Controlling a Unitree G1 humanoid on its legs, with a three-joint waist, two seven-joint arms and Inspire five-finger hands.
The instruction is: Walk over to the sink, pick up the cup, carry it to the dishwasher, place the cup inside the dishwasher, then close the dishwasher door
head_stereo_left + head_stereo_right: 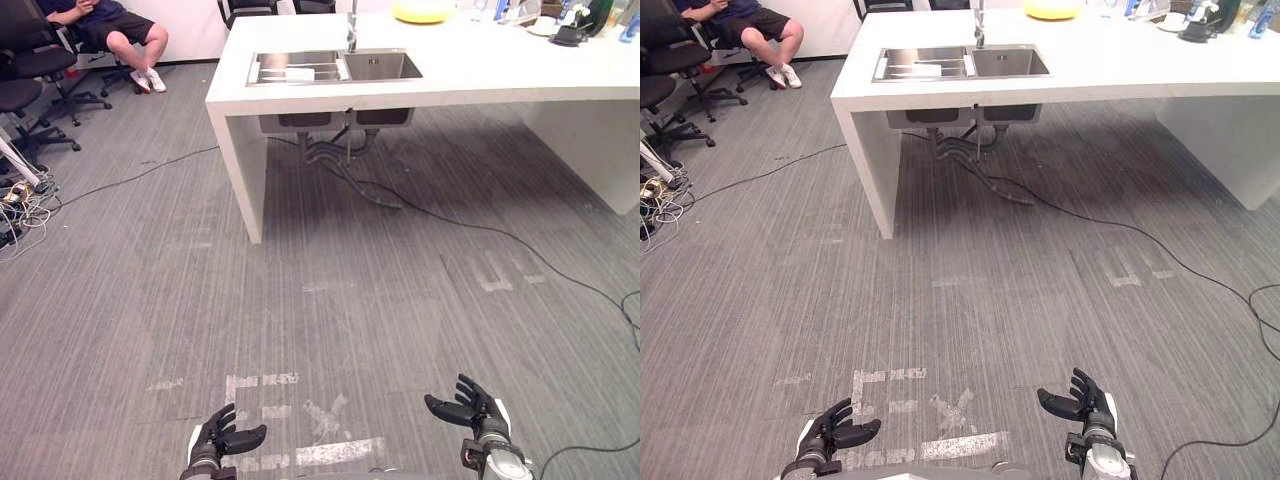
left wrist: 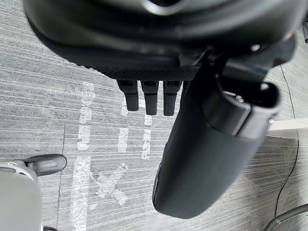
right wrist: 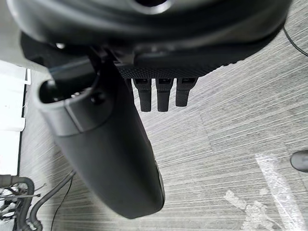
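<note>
Left eye view: white slab counter (image 1: 480, 70) stands far centre to far right. Stainless steel double-basin sink (image 1: 380, 66) is set in its left end, with a metal faucet (image 1: 352, 28) behind the basins. The left basin holds a pale item that is too small to identify. I cannot pick out the cup in the sink from here. A dark cup-shaped item (image 1: 570, 35) sits at the far right end of the counter; cannot tell if it's the task one. Yellow bowl (image 1: 423, 10) is on the far edge of the counter, right of the faucet. A person (image 1: 110, 28) is seated on a black office chair (image 1: 40, 65) far left.

Right eye view: left hand (image 1: 827, 433) and right hand (image 1: 1085, 405) are both low at the near edge, well apart from each other and well short of the counter. Grey striped carpet floor (image 1: 1040, 300) lies below them, with worn white tape marks (image 1: 960, 445) between the hands.

Left wrist view: fingers (image 2: 150, 98) are straight and the thumb (image 2: 207, 159) is out. The hand is released and holds nothing, with carpet and tape marks past it.

Right wrist view: same here, fingers (image 3: 163, 96) straight, thumb (image 3: 115, 159) out, hand released and empty over carpet.
</note>
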